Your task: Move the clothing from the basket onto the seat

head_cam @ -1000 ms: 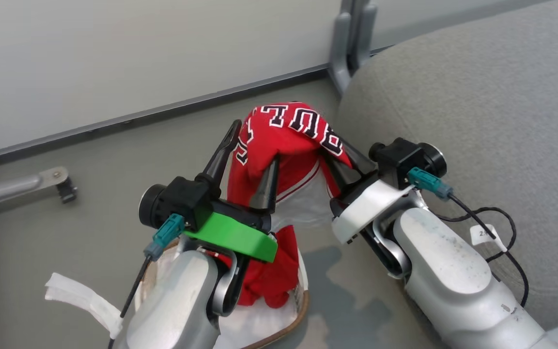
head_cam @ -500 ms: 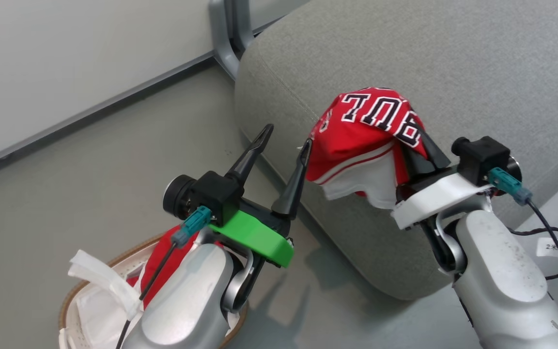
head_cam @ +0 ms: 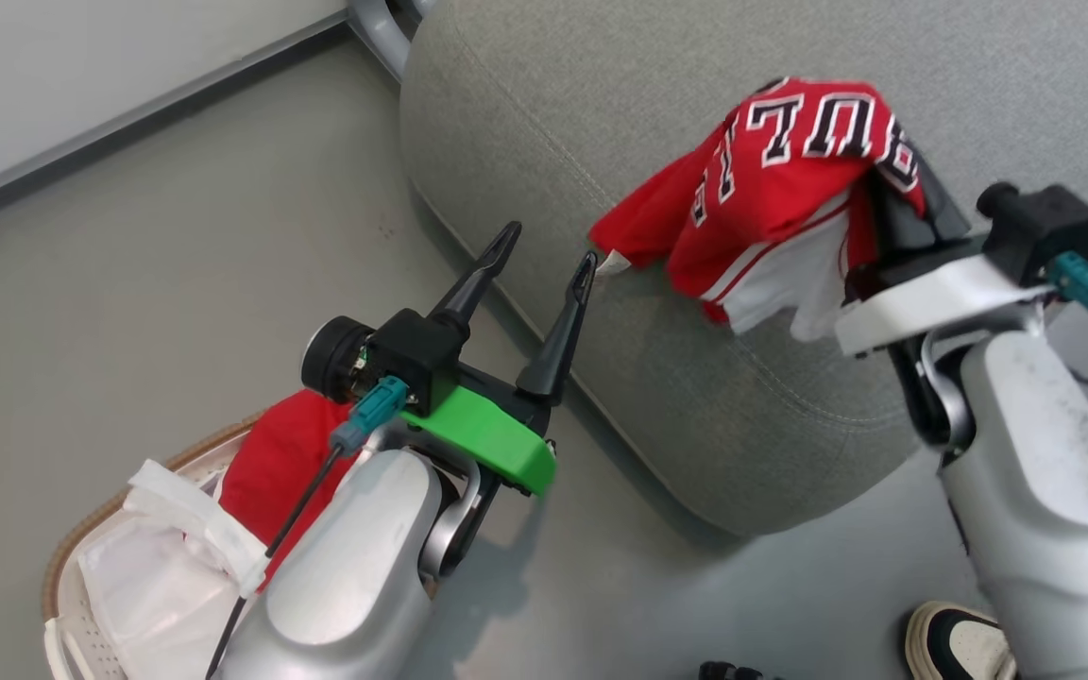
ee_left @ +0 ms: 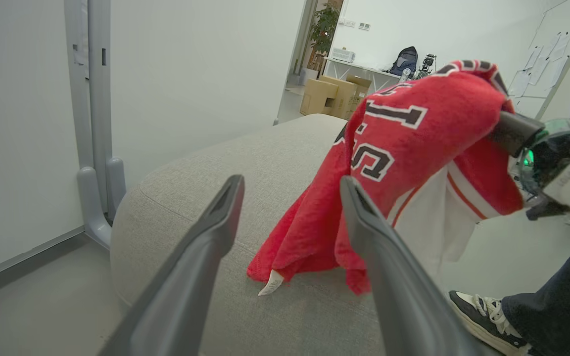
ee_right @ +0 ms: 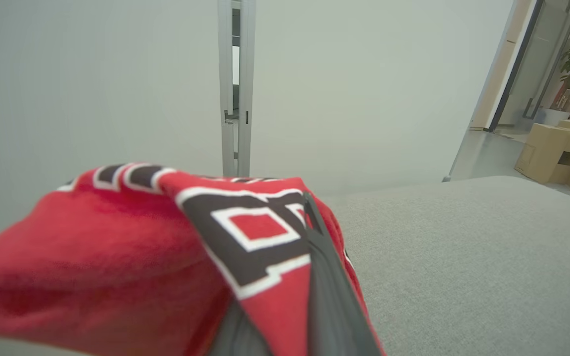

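You have swung the jersey [head_cam: 790, 170] from the basket [head_cam: 55, 565] to the edge of the seat [head_cam: 601, 113]; your right hand [head_cam: 924, 203] pinches it, your left hand [head_cam: 549, 243] is spread, so release next.

Grey floor [head_cam: 176, 236], pale wall [head_cam: 81, 76] — cardboard boxes [ee_left: 332, 96] beyond.

Red jersey [head_cam: 790, 161] hanging, hem touching grey seat [head_cam: 544, 113], red garment [head_cam: 270, 463] in basket [head_cam: 76, 642]

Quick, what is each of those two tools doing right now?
Left tool: open, holding nothing.
Right tool: shut on the red jersey, above the sofa cushion.
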